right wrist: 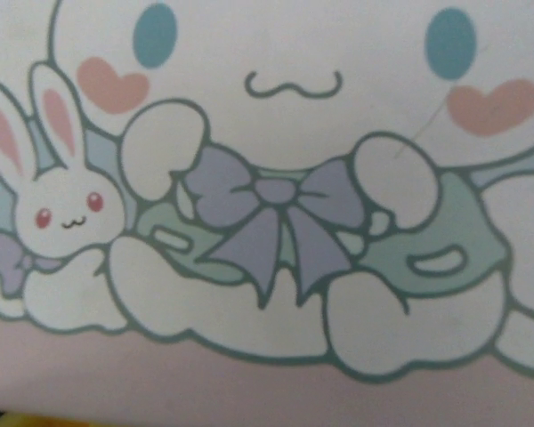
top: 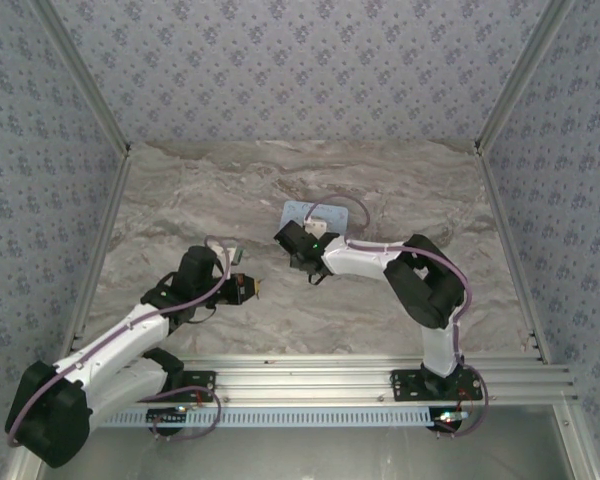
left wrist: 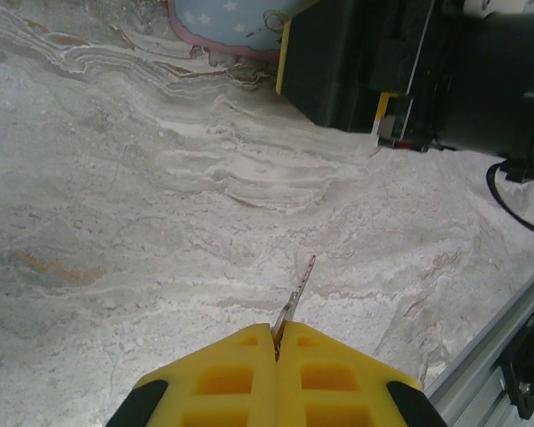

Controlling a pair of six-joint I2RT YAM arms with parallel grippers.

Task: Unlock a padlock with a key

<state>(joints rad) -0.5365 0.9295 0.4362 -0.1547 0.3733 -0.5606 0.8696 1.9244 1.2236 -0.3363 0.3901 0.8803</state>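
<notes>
— Yellow fingertips of the left gripper [left wrist: 276, 338] are pressed tight together on the thin silvery metal key [left wrist: 298, 285]. Its blade juts forward and a little upward over the grey marbled table top [left wrist: 116, 222]. So the key is in hand. Where is the tiny blue padlock?

— I can't pick it out. The black right gripper [top: 292, 240] hangs low at the near-left edge of the pale blue rectangular tin [top: 332, 212] printed with a white cartoon animal. That is towards the middle of the table, and its wrist camera looks at the print from very close. Whether those jaws are wide or narrow, I cannot tell, but they're not yet holding anything.

— Then that's my first worry. If the padlock isn't firmly held, a push from the key would probably just shove such a small thing across the smooth top.

— Agreed. The key is also pinched only at its end, with most of the blade free. Any sideways load at the keyhole could twist it between the soft pads, or pull it out altogether.

— And the arms?

— They're near each other already. Bringing the blade across to the right gripper risks the tip striking that gripper's body or the tin's rim.

— So a slow approach, with the blade lined up first.
</notes>
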